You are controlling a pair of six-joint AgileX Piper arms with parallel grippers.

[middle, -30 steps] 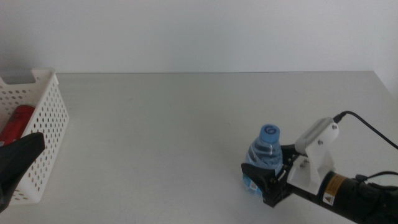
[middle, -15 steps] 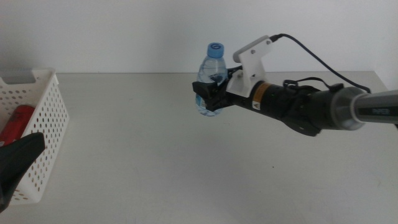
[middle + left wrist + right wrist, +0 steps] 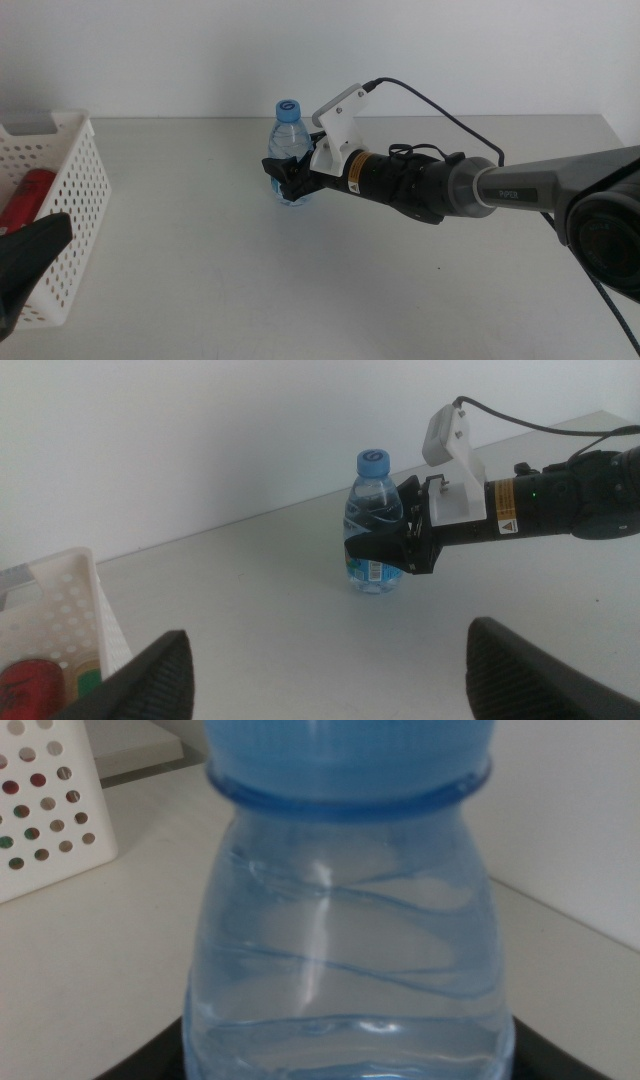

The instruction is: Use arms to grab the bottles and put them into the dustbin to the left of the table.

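A clear water bottle (image 3: 288, 140) with a blue cap stands upright at the middle back of the table (image 3: 200, 260), its base at or just above the surface. My right gripper (image 3: 285, 180) is shut on the bottle's lower half; the arm reaches in from the right. The left wrist view shows the same bottle (image 3: 372, 525) in that grip, and the right wrist view is filled by the bottle (image 3: 345, 950). My left gripper (image 3: 35, 255) waits open and empty at the lower left, next to the white perforated dustbin (image 3: 78, 190). A red can (image 3: 25, 200) lies in the dustbin.
The dustbin (image 3: 75, 595) sits at the table's left edge, and the left wrist view shows something green beside the red can (image 3: 30, 688) inside it. A black cable (image 3: 440, 105) loops above the right arm. A white wall rises behind the table.
The right gripper lifted the water bottle from the table's front right, carried it up and left, and has now lowered it further left to the table's middle back. The left gripper stayed still.
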